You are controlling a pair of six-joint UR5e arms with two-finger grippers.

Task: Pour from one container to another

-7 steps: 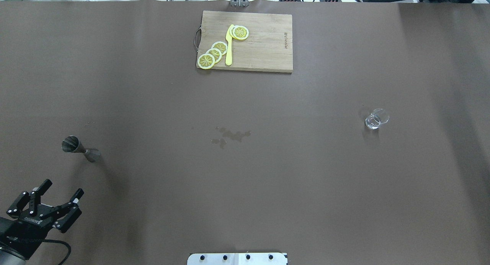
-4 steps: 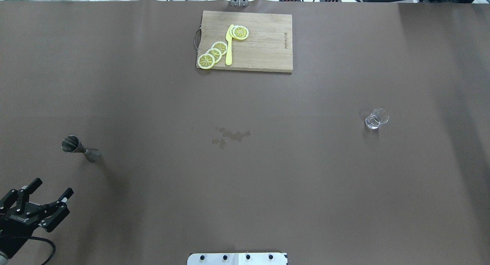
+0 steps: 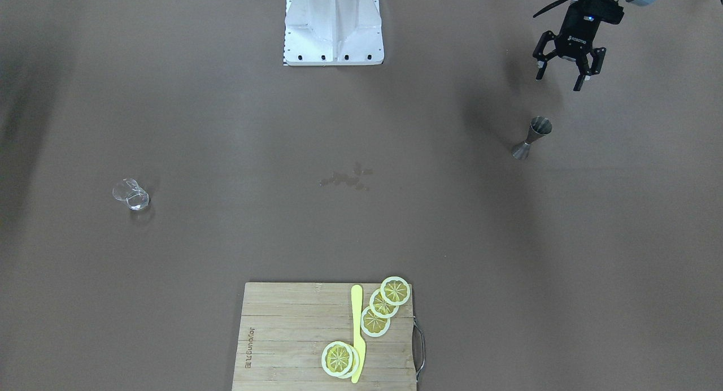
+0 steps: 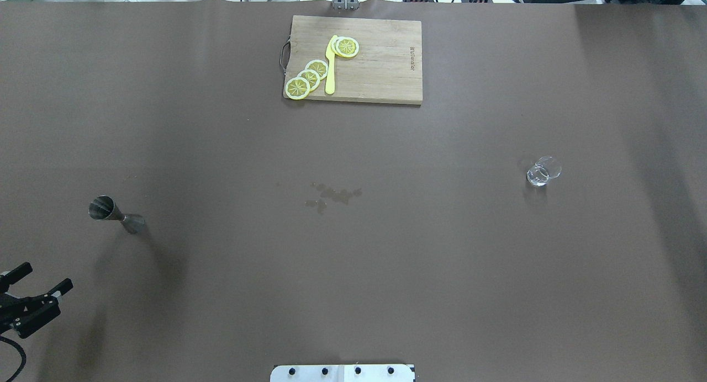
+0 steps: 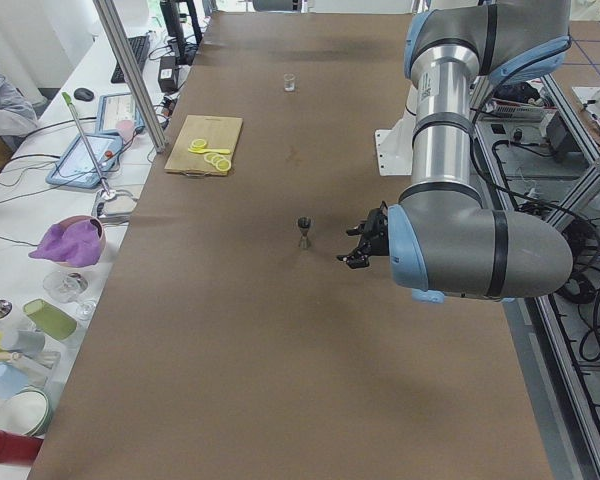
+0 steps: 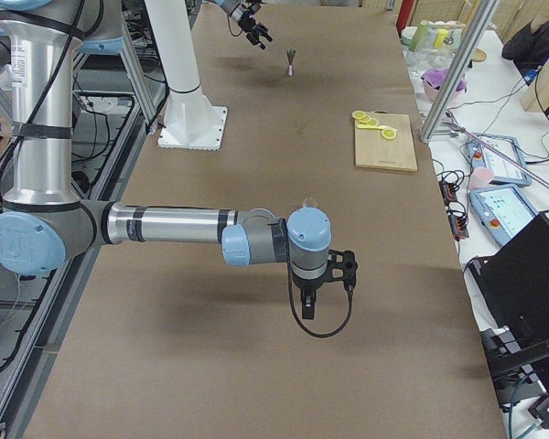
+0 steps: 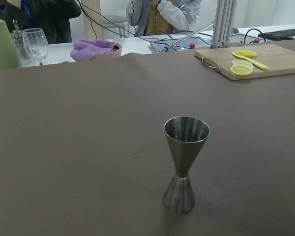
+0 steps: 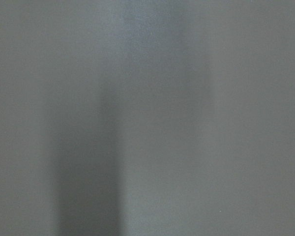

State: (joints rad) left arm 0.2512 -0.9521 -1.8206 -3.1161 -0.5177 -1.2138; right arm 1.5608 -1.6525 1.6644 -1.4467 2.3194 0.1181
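A steel jigger (image 4: 113, 213) (image 3: 531, 137) (image 7: 184, 162) stands upright on the brown table at the robot's left. My left gripper (image 4: 47, 277) (image 3: 559, 81) hovers open and empty on the robot's side of it, well apart. A small clear glass (image 4: 543, 171) (image 3: 130, 194) stands far off on the robot's right. My right gripper (image 6: 346, 272) appears clearly only in the exterior right view, at the table's near end, and I cannot tell if it is open or shut. The right wrist view shows only blurred brown surface.
A wooden cutting board (image 4: 381, 67) with lemon slices (image 4: 309, 77) and a yellow knife (image 4: 330, 67) lies at the far middle. A wet stain (image 4: 331, 195) marks the table's centre. The robot base plate (image 4: 342, 372) sits at the near edge.
My left gripper has drawn back from the jigger toward the table's near left corner, staying open. Jigger and glass have not moved.
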